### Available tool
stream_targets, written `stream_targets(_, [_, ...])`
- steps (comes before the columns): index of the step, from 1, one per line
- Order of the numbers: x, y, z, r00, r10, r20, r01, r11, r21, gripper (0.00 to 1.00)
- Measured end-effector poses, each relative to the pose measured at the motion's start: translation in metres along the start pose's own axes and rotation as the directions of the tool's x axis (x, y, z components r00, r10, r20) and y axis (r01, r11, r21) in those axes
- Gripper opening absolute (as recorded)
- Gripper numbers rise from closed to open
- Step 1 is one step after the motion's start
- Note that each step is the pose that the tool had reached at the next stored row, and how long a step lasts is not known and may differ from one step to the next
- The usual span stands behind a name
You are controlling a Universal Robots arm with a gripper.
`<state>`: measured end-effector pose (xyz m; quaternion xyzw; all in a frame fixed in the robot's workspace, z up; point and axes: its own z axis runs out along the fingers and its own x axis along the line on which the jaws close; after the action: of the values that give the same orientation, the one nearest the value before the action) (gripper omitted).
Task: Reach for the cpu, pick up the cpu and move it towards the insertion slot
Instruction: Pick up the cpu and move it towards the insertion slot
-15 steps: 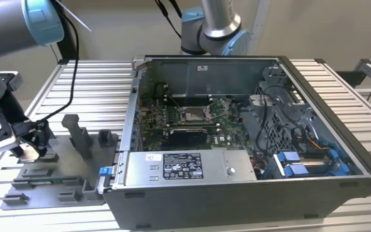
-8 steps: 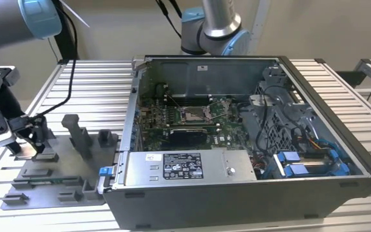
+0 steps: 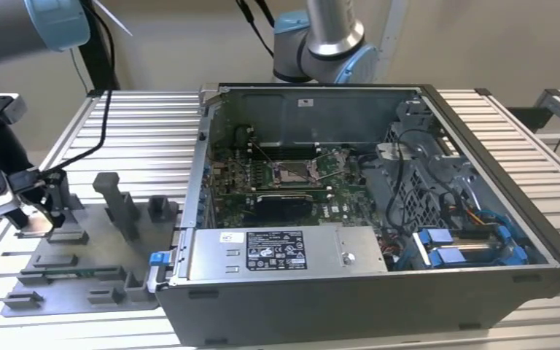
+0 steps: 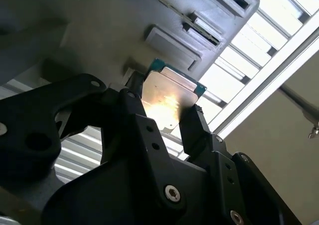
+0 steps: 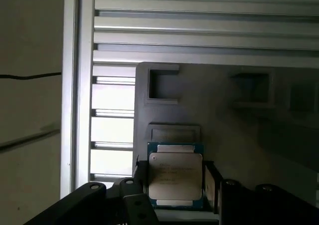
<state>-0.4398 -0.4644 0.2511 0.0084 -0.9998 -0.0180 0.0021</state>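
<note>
At the exterior view's left, the black two-fingered gripper (image 3: 35,215) is hanging over the flat grey plastic fixture plate (image 3: 76,295). The plate is lying on the ribbed silver metal table (image 3: 144,124), close to that table's edge. In both wrist views the gripper (image 4: 162,110) (image 5: 175,182) is clamping the cpu (image 4: 169,98) (image 5: 175,181), a small thin square chip with a pale silvery top and a green rim. The fingers (image 4: 194,130) are pressing on two opposite sides, leaving the other two edges free. The chip is sitting just beside a shallow rectangular pocket (image 5: 174,134) of the plate; whether it is touching the plate cannot be told.

Moving right, tall grey upright fixture blocks (image 3: 119,200) are standing between the gripper and the open-topped dark grey metal computer case (image 3: 358,310), whose side wall is rising just beside the plate.

Inside, the insertion slot (image 3: 293,171), a square silver-framed socket, is lying on the green circuit board (image 3: 231,182), well apart from the chip, with open air above it. A long black rectangular component (image 3: 280,198) is sitting just in front of it. Further right, cables and blue-tabbed drive bays (image 3: 465,244) are crowding the case.
</note>
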Motion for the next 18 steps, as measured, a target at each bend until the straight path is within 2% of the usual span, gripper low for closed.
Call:
stream_targets(12, [0.0001, 0.0007, -0.0209, 1.0, 0.0, 0.0, 0.0, 1.0, 0.0, 0.0])
stream_targets(18, [0.0001, 0.0012, -0.0341, 1.0, 0.0, 0.0, 0.0, 1.0, 0.0, 0.0])
